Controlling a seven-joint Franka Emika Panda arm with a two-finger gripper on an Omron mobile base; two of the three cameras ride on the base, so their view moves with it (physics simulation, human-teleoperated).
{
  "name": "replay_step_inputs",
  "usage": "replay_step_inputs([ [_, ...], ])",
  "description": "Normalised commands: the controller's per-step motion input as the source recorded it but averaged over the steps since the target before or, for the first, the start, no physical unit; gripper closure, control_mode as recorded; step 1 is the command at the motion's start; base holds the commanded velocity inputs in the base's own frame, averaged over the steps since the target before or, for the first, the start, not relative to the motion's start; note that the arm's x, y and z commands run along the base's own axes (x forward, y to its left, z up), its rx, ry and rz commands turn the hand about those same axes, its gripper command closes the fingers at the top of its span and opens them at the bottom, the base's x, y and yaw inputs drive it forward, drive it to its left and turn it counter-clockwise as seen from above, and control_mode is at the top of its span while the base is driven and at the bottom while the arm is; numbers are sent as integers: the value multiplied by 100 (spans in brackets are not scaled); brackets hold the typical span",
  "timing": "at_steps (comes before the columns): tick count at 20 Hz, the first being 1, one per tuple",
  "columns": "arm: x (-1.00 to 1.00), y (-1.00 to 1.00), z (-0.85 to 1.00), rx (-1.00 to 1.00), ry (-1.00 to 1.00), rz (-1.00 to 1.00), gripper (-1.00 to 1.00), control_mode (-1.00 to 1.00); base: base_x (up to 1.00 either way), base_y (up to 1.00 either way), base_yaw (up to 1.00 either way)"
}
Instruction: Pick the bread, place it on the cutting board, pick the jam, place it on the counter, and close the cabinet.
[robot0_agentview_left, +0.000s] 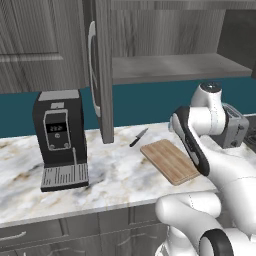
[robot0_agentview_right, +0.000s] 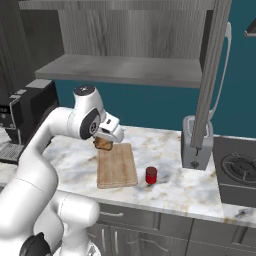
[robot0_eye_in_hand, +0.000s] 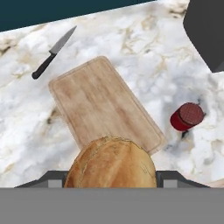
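A black-handled knife (robot0_eye_in_hand: 53, 52) lies flat on the marble ahead of the gripper and to its left in the hand view. A black coffee machine (robot0_agentview_left: 59, 138) stands far off to the gripper's left, and a silver toaster (robot0_agentview_right: 196, 143) stands well off on its other side.

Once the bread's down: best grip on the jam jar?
Take the jam from straight above, fingers across its round side wall just under the lid. It stands upright on the counter, apart from the cutting board, with bare marble around it, so either finger has room. The gripper is holding the bread for now.
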Motion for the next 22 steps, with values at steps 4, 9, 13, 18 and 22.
replay_step_inputs([
  [4,24,1,-40,0,0,0,100,-100,0,0,0],
  [9,19,0,-41,0,0,0,100,-100,0,0,0],
  [13,19,0,-44,0,0,0,100,-100,0,0,0],
  [18,18,0,-38,0,0,0,100,-100,0,0,0],
  [22,20,0,-36,0,0,0,100,-100,0,0,0],
])
